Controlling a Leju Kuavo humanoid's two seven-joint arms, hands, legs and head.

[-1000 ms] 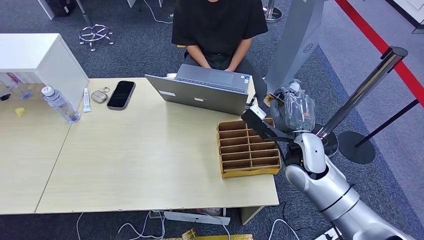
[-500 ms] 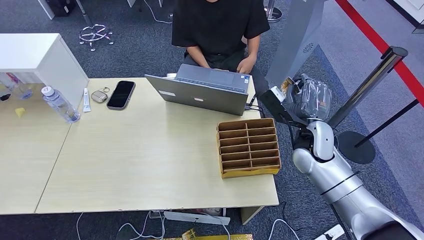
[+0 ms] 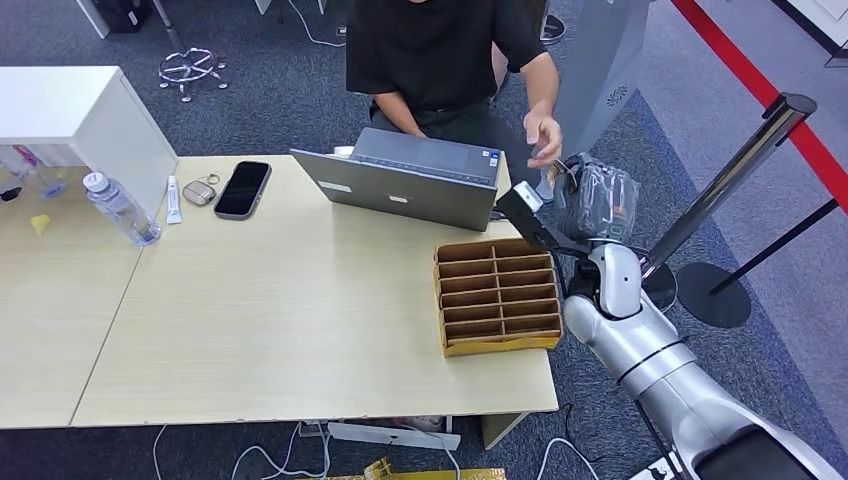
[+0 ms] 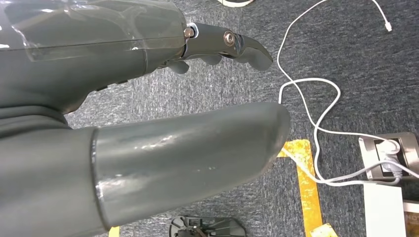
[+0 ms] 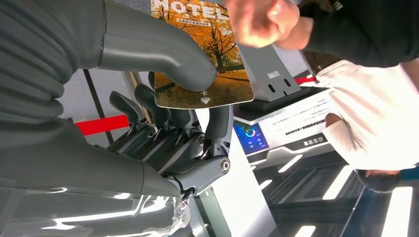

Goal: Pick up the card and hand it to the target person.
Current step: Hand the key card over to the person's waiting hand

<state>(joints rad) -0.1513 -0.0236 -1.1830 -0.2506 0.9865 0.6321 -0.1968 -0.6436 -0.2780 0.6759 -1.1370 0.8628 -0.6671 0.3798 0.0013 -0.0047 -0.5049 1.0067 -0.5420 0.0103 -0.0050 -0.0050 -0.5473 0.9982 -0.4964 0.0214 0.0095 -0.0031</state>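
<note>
Right hand (image 5: pixel 163 123) pinches the card (image 5: pixel 200 54) between thumb and fingers. Person's hand (image 3: pixel 543 135) hovers just beside the card. Left hand (image 4: pixel 148 113) hangs open, empty.

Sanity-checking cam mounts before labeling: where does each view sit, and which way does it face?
Head view: high on the body, looking down at the table; shows the right robot hand.
Left wrist view: behind the left robot hand, facing the carpet and cables.
Right wrist view: behind the right robot hand, which holds the card.
Head and right wrist views share the person's hand.
</note>
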